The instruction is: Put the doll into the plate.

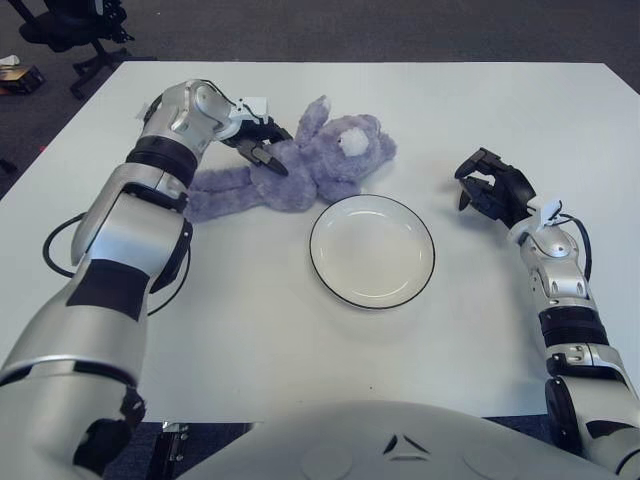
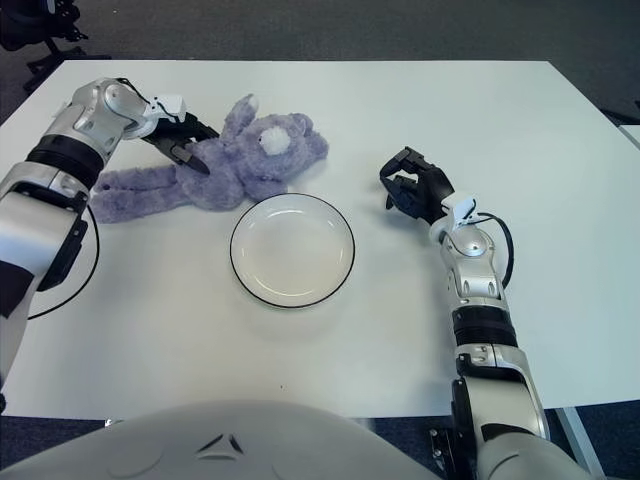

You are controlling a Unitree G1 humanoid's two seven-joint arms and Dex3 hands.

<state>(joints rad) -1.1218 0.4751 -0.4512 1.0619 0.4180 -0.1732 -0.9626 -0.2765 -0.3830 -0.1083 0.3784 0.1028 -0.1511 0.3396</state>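
Note:
A purple plush doll (image 1: 312, 168) lies on the white table just behind and left of the plate, legs stretched to the left. The white plate (image 1: 372, 250) with a thin black rim is bare. My left hand (image 1: 266, 148) is at the doll's torso, with its dark fingers (image 2: 190, 155) spread open over the plush, not yet closed on the doll. My right hand (image 1: 488, 190) shows to the right of the plate, fingers loosely bent, holding nothing.
A black cable loop (image 1: 50, 245) lies on the table under my left arm. An office chair (image 1: 70, 30) stands on the floor beyond the far left corner. The table's far edge (image 1: 400, 63) runs behind the doll.

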